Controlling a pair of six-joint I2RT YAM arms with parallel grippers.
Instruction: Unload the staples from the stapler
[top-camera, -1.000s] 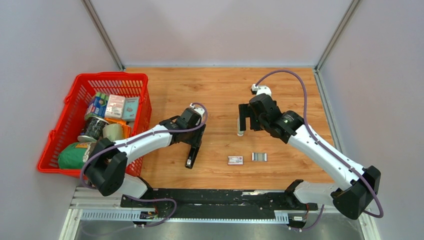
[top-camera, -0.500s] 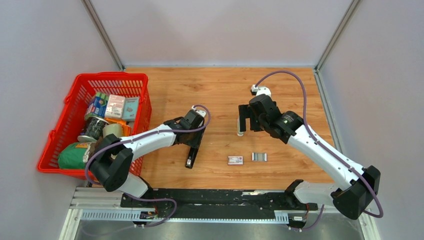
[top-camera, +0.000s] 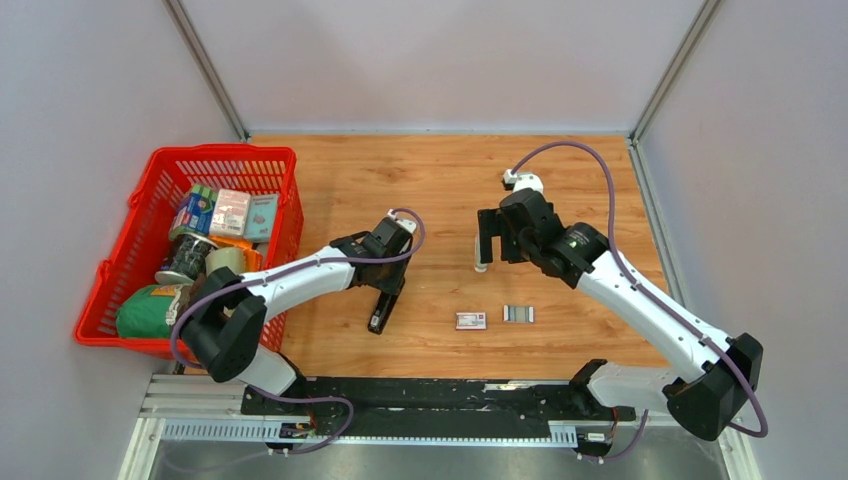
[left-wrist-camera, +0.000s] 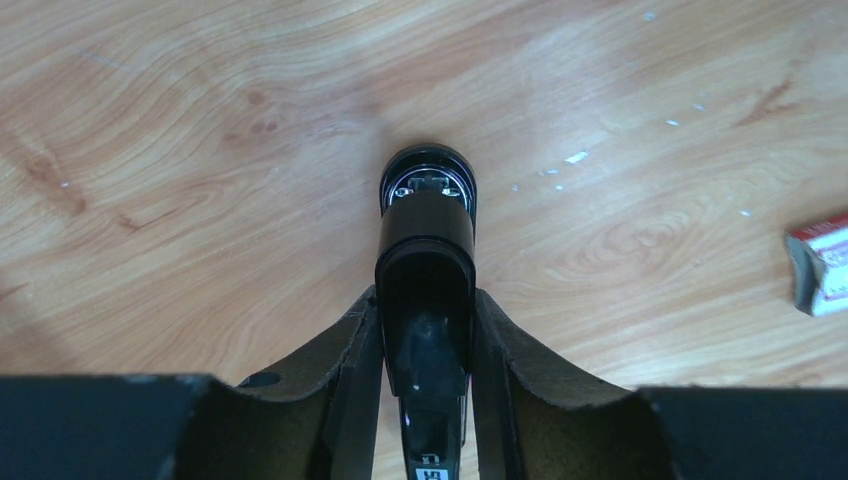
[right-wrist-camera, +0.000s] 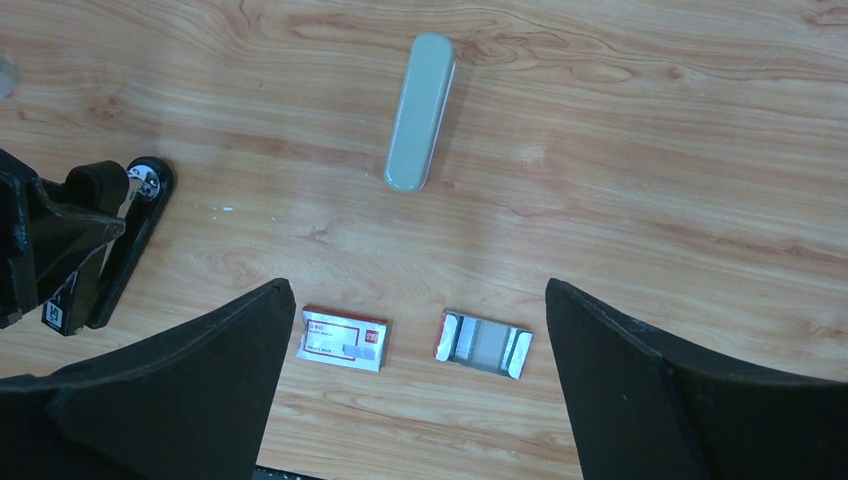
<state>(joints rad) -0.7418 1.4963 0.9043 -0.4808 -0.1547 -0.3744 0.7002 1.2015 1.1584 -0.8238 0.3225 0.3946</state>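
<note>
Between the fingers of your left gripper the black stapler is lying flat on the wooden table, with its rounded nose pointing away from the fingertips and its body running back between them. Both fingers are touching its flanks, one on each side, so you are grasping the stapler near its front half. I think this is for keeping it steady while the other arm is working on it. Your right gripper is hovering above the table with its fingers spread wide and holding nothing, well apart from the stapler, which is showing beyond its left fingertip. Just under that spread, near the left finger, a small red-and-white box is resting, and near the right finger an open tray with something silver-grey inside. I cannot tell if that is a strip of staples. Farther ahead of the fingertips a grey oblong piece is lying alone. The staples of the task are not showing anywhere loose. Only a small glint of metal is appearing at the stapler's nose, so I am judging that they are still inside and the magazine is not yet opened. The free gripper is probably waiting for this reason.
</note>
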